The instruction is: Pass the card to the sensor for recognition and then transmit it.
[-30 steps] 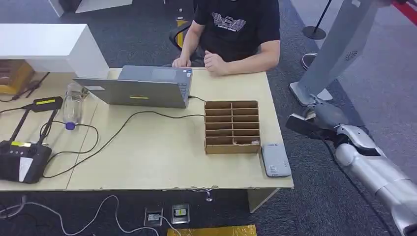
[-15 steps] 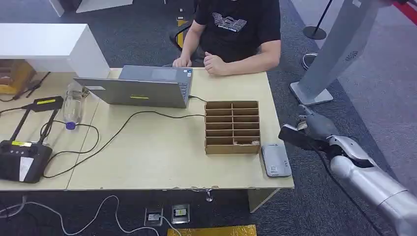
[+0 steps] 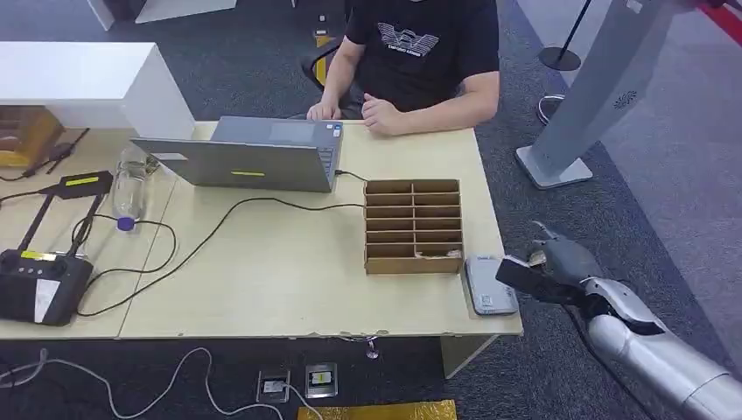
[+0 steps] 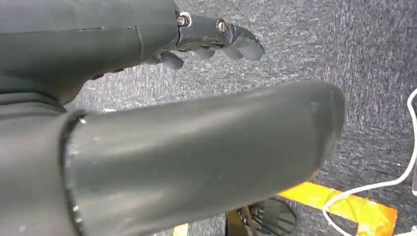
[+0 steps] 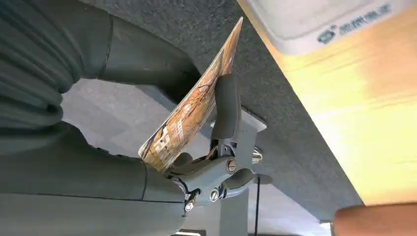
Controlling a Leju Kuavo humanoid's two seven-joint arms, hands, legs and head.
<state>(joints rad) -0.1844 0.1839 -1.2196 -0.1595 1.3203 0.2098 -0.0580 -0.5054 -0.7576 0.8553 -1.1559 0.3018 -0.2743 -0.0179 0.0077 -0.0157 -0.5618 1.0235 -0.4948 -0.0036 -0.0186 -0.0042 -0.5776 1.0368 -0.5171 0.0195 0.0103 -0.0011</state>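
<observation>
Card (image 5: 194, 110) sits pinched in the right hand (image 3: 560, 262), a thick thumb on one face and darker fingers (image 5: 225, 105) pressed to the other, so its printed side stands free and its leading corner pointing toward the sensor. The fingers are closed only as far as the card's thickness allows; nothing else is in that grasp. From the head view the card reads as a small pale tan piece between the fingers, just beside the pale grey sensor (image 3: 488, 283), which lies flat at the table's (image 3: 289, 289) front right corner, beside the cardboard compartment box (image 3: 413, 226). Holding the card by one end (leaving most of it overhanging) looks meant to let the free part pass over the reader without the hand fouling it. The card is near the sensor's outer edge but not yet over its face, so recognition seems still ahead.

The left hand (image 4: 196, 147) hangs over dark carpet, fingers loosely apart and holding nothing.

A person (image 3: 420, 52) sits at the table's far edge behind a laptop (image 3: 249, 157).
</observation>
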